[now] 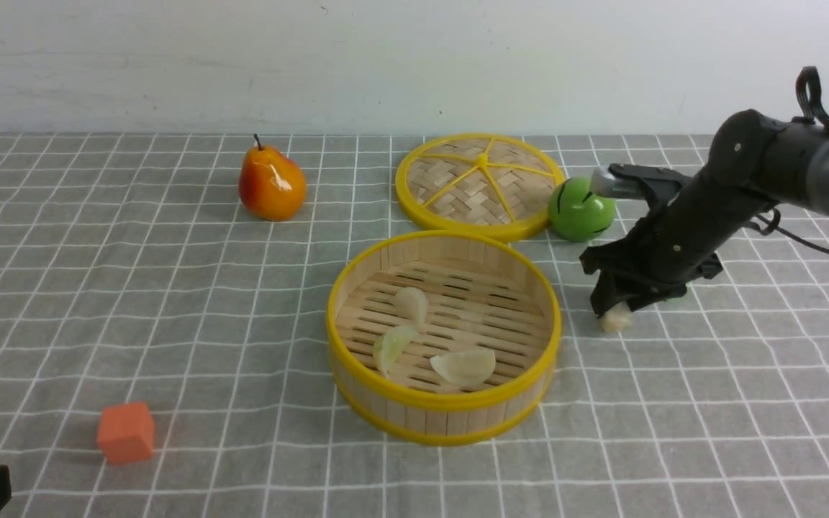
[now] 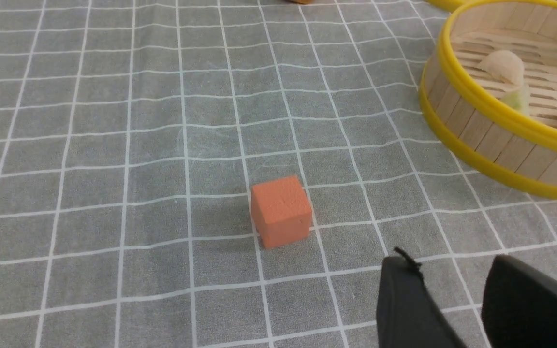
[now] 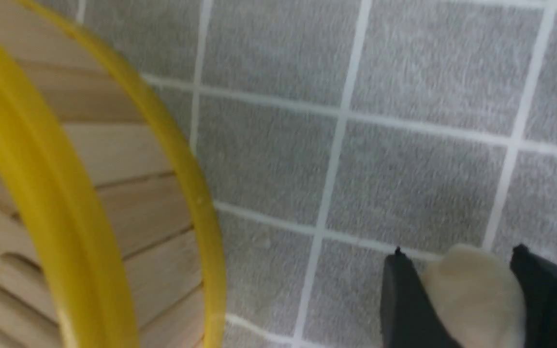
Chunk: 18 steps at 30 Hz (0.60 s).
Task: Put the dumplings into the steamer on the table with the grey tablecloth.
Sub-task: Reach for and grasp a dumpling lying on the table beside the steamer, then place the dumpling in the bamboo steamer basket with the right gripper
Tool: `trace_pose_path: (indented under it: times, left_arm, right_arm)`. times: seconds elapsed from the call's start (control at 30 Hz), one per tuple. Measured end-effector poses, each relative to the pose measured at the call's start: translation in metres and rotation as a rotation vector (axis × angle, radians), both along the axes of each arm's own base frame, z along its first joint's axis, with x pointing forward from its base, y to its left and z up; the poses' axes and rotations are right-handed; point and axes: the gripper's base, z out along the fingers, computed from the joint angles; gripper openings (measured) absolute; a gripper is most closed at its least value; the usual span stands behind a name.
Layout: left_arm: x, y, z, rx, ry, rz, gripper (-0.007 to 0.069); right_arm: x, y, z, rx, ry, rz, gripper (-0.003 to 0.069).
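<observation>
The steamer (image 1: 443, 421) stands mid-table on the grey tablecloth (image 1: 170, 302). Three dumplings lie on its slatted floor: a pale one (image 1: 412, 303), a greenish one (image 1: 393, 345) and a cream one (image 1: 463, 365). My right gripper (image 1: 614, 316) is just right of the steamer, low over the cloth, shut on the fourth dumpling (image 3: 472, 295); the steamer's wall (image 3: 128, 193) shows beside it in the right wrist view. My left gripper (image 2: 452, 275) is open and empty over bare cloth near the front left, short of the orange cube (image 2: 281, 210); only a corner of it shows in the front view.
The woven lid (image 1: 479, 183) lies behind the steamer, a green round fruit (image 1: 580, 210) at its right edge. A toy pear (image 1: 270, 183) stands at the back left. The orange cube (image 1: 125, 432) sits front left. The steamer (image 2: 501, 140) shows right of the cube in the left wrist view.
</observation>
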Motion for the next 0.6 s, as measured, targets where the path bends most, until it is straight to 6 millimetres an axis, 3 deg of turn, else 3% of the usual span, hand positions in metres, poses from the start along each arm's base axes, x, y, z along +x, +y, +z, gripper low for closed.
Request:
trace_pose_path:
  times: [0.13, 0.27, 0.33, 0.47, 0.6]
  left_arm:
    - [0.0, 0.0, 0.0, 0.0, 0.0, 0.0, 0.0237]
    - [0.0, 0.0, 0.0, 0.0, 0.0, 0.0, 0.0237]
    - [0.0, 0.0, 0.0, 0.0, 0.0, 0.0, 0.0237]
    - [0.0, 0.0, 0.0, -0.002, -0.003, -0.002, 0.0237]
    - [0.0, 0.0, 0.0, -0.002, -0.003, -0.002, 0.0237]
  right_arm:
    - [-0.01, 0.008, 0.047, 0.052, -0.103, 0.041, 0.0267]
    - [-0.027, 0.043, 0.096, 0.158, -0.246, 0.177, 0.0264]
    - [-0.034, 0.067, 0.102, 0.192, -0.283, 0.268, 0.0263]
    - [-0.04, 0.103, 0.081, 0.169, -0.281, 0.434, 0.0261]
    - [-0.037, 0.122, 0.036, 0.104, -0.205, 0.509, 0.0261]
